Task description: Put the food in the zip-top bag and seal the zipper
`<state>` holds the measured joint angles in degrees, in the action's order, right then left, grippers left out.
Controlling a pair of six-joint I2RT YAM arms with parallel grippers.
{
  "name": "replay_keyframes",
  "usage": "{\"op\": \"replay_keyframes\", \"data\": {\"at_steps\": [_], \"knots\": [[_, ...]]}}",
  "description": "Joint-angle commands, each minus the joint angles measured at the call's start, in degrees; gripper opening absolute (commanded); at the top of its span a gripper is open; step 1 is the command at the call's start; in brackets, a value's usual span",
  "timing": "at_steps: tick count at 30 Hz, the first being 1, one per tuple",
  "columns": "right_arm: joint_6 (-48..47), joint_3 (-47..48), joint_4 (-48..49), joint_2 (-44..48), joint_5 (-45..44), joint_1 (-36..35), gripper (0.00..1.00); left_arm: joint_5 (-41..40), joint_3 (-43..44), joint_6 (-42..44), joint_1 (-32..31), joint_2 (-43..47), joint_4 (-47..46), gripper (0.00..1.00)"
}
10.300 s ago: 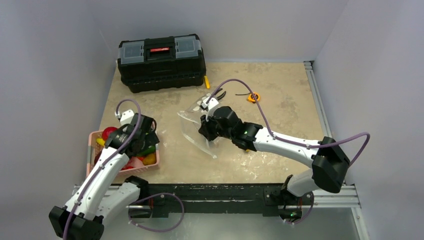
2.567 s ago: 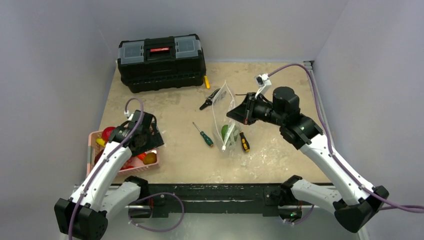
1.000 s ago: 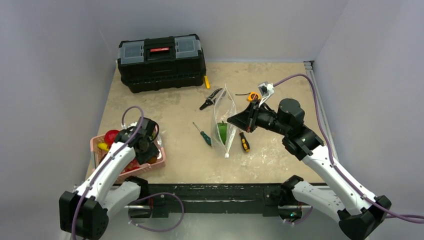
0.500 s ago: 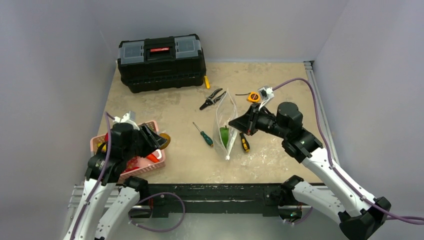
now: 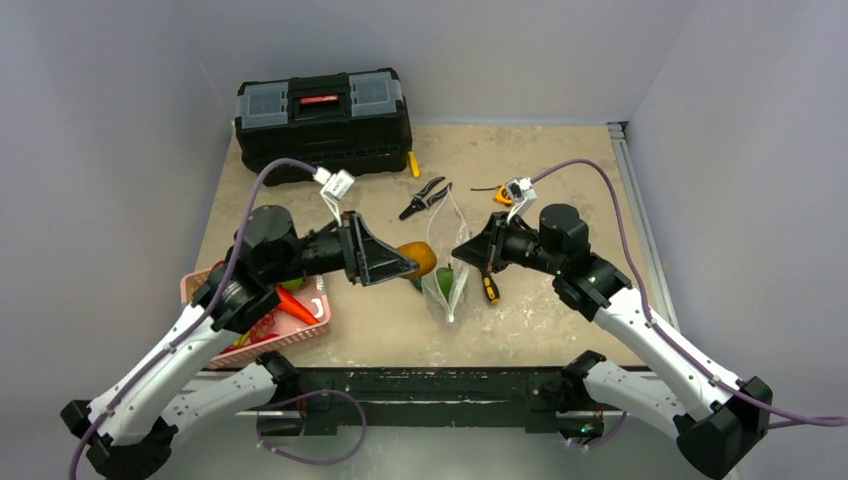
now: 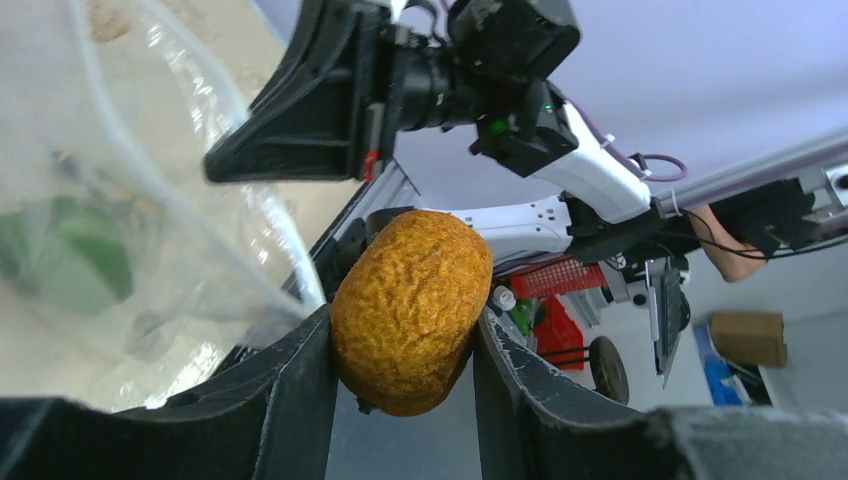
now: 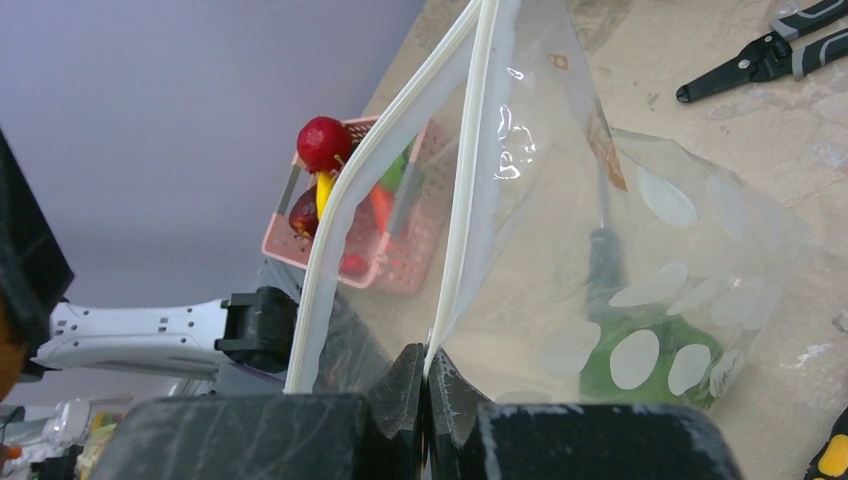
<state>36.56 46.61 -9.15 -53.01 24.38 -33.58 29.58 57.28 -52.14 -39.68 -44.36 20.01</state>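
Gripped bumpy orange-brown oval toy food [image 6: 410, 310] mid-body w/ left gripper [image 6: 400, 322], fingers [image 6: 290, 390] part-closed on its two sides. Held it in the air, just beside the bag mouth. Judged it light, hard, rounded & a bit slick. Apt to squirt out if pinched off-centre, so best taken across the widest part.

Pinched clear crinkly dot-printed zip-top bag [image 7: 620, 250] at one lip of its whitish press-seal zipper strip [image 7: 462, 190] w/ right gripper [image 7: 427, 372], fingers fully closed on the plastic. Hung bag upright, bottom down on the tan table [image 5: 560, 190]. Judged film thin, floppy, slippery, w/ no shape of its own. Needed hold right on the stiffer strip, not the wall. Found one glossy green pepper [image 7: 650, 372] already inside at the bottom.

Got from right wrist view what top view missed: zipper lips parted only narrowly, plus a red round fruit [image 7: 323, 142] in the pink plastic basket [image 7: 330, 262] beyond. Noted a dark shaft behind the plastic there, prob. a screwdriver.

Got from left wrist view the finger contact on the food & bag wall close alongside, plus the whitish strips of the zipper.

Got layout from top view only: orange carrot [image 5: 293, 304] in basket near left arm, yellow-handled screwdriver [image 5: 489, 290] just beside bag, black pliers [image 5: 425, 195] & black toolbox [image 5: 322, 125] farther back.
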Motion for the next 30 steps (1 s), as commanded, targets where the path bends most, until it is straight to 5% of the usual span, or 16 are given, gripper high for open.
{"op": "replay_keyframes", "data": {"at_steps": [1, 9, 20, 30], "knots": [[1.75, 0.16, 3.31, 0.28, -2.17, -1.23, 0.0, 0.52, 6.1, 2.23, -2.99, -7.24, -8.26, 0.32], [2.95, 1.38, 2.37, 0.15, -4.77, -3.99, 0.0, -4.1, 11.61, 2.39, -3.25, -18.31, -4.62, 0.33], [3.4, 2.2, 2.27, -0.04, -7.19, -6.91, 0.0, -17.17, 15.94, 10.61, -3.33, -22.83, 12.47, 0.36], [3.59, 3.48, 2.48, -0.34, -7.78, -7.79, 0.0, -21.28, 20.74, 14.27, -3.83, -26.25, 18.83, 0.53]]}}
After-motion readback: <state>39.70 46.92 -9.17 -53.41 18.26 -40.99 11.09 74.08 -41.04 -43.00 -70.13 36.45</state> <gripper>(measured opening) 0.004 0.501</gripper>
